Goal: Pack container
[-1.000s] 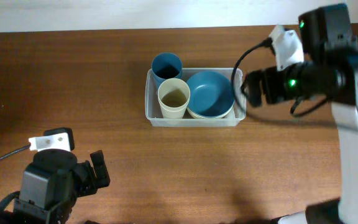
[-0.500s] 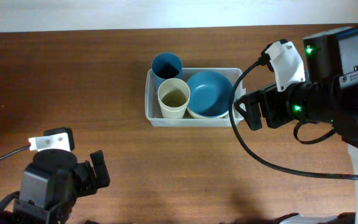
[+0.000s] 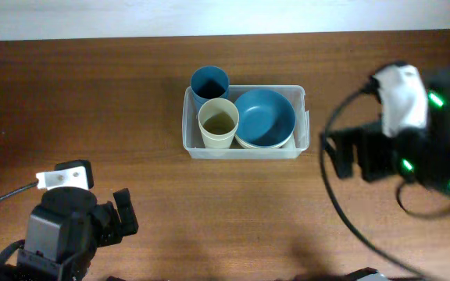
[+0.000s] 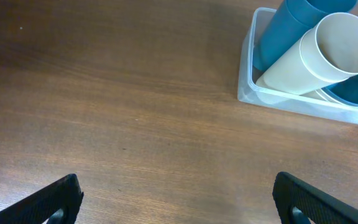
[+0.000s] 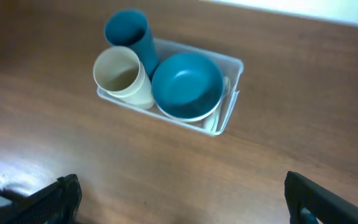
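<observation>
The wooden table (image 3: 92, 101) carries the container (image 3: 187, 125) at upper centre. The blue bowl (image 3: 264, 117) is nested at its right end, with the cream cup (image 3: 219, 122) and blue cup (image 3: 209, 81) upright at its left, likely to save room. The left gripper (image 4: 179, 202), lower left, and right gripper (image 5: 182, 199), at the right edge, hang well clear, fingers spread and empty; packing looks finished.

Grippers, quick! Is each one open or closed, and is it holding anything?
Left gripper: open, holding nothing.
Right gripper: open, holding nothing.
</observation>
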